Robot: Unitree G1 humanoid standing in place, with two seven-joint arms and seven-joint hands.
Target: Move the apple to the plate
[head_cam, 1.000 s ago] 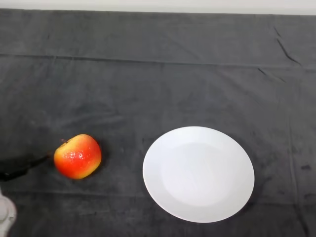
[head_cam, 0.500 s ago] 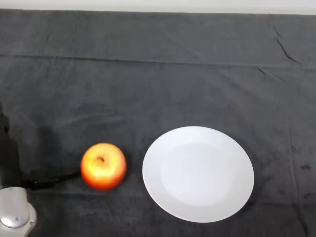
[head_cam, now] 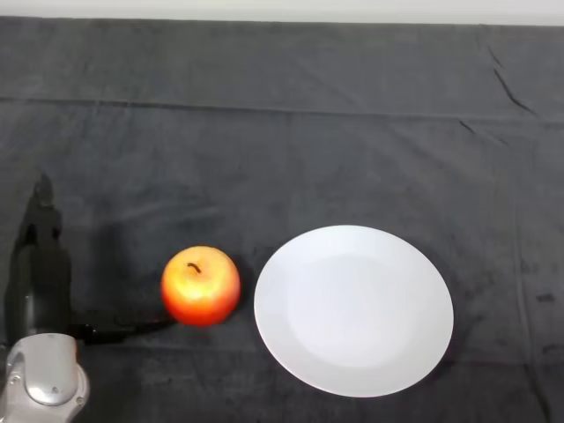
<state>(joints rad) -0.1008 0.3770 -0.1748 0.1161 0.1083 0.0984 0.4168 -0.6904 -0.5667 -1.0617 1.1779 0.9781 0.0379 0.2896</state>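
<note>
A red-and-yellow apple (head_cam: pixel 200 285) stands on the dark cloth with its stem up, just left of the white plate (head_cam: pixel 354 308) and a small gap away from its rim. My left hand (head_cam: pixel 37 269) is at the lower left, to the left of the apple, and it is open. Its fingers point straight away from me. The thumb (head_cam: pixel 123 331) reaches right along the cloth to the apple's lower left side. The hand holds nothing.
The dark cloth (head_cam: pixel 282 132) covers the whole table, with creases across the far side. The table's far edge runs along the top of the view.
The apple has rolled right, from the left part of the table to just beside the plate. My hand has come further into view from the lower left, following it.
</note>
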